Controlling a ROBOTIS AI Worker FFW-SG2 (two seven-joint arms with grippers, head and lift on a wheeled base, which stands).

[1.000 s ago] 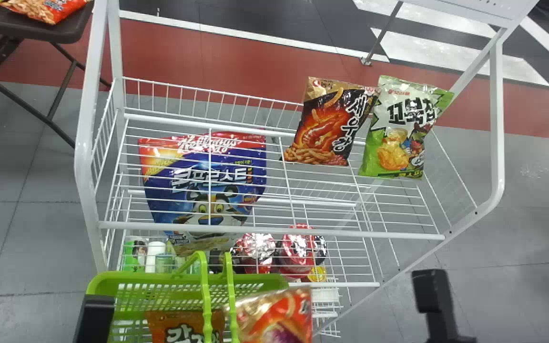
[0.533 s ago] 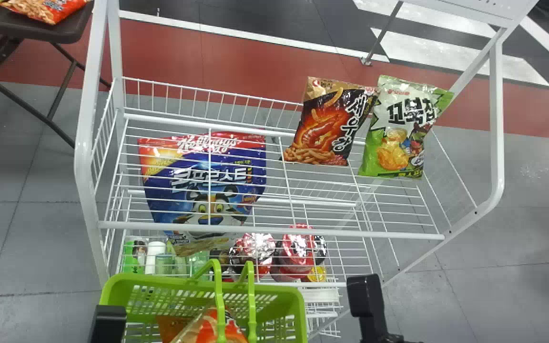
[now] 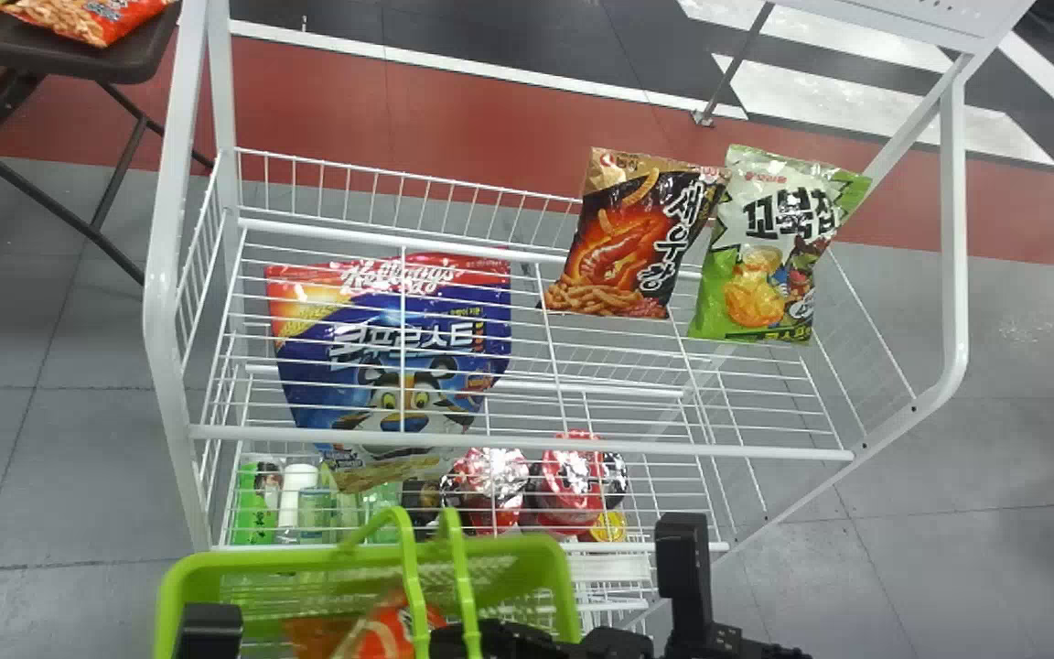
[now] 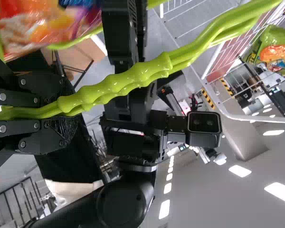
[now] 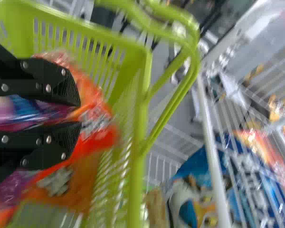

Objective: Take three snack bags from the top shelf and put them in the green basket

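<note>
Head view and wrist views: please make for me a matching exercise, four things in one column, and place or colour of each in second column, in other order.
1. Cereal bag
2. Basket handles
3. Green-and-white snack bag
4. Dark table

A. bears snack bags, left of the rack
B. on the rack, toward its right side
C. mostly blue, toward the rack's left side
D. clamped in the left pincer

Pairs: 1-C, 2-D, 3-B, 4-A
</note>
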